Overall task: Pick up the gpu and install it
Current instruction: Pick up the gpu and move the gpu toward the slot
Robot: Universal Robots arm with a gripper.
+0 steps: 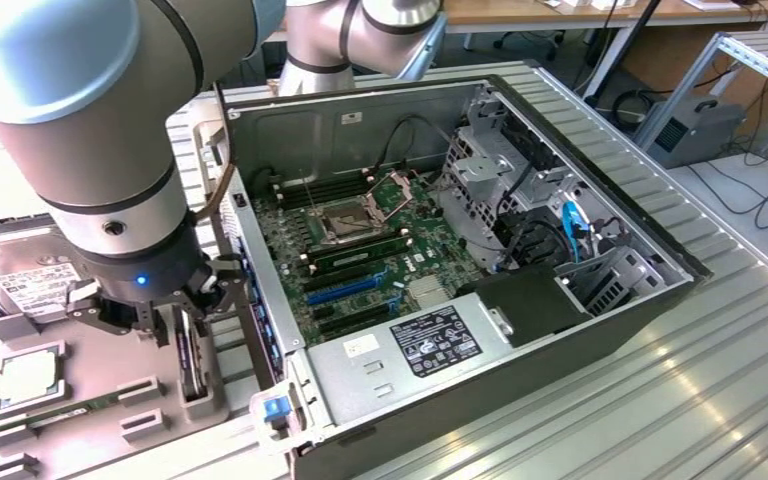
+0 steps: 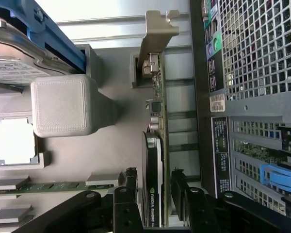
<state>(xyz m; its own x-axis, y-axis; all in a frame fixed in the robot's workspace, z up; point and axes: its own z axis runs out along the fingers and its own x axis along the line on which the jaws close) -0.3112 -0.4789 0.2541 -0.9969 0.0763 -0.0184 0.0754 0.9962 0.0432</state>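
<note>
The gpu point(image 2: 155, 145) stands on its edge in a slot of the grey parts tray point(image 2: 116, 145), its tan end bracket point(image 2: 157, 34) at the far end. My gripper point(image 2: 153, 187) is down over the middle of the card, one black finger on each side of it. The jaws are open and a small gap shows on both sides of the board. In the exterior view the gripper point(image 1: 177, 325) hangs over the gpu point(image 1: 195, 370), at the tray edge next to the open computer case point(image 1: 491, 300).
On the tray lie a silver hard drive point(image 1: 24, 285), a processor point(image 1: 24, 375) and a green memory stick point(image 1: 37, 415). The case lies open with its motherboard point(image 1: 357, 240) and blue expansion slots point(image 1: 337, 290) exposed. Its perforated rear wall point(image 2: 252, 73) stands close beside the card.
</note>
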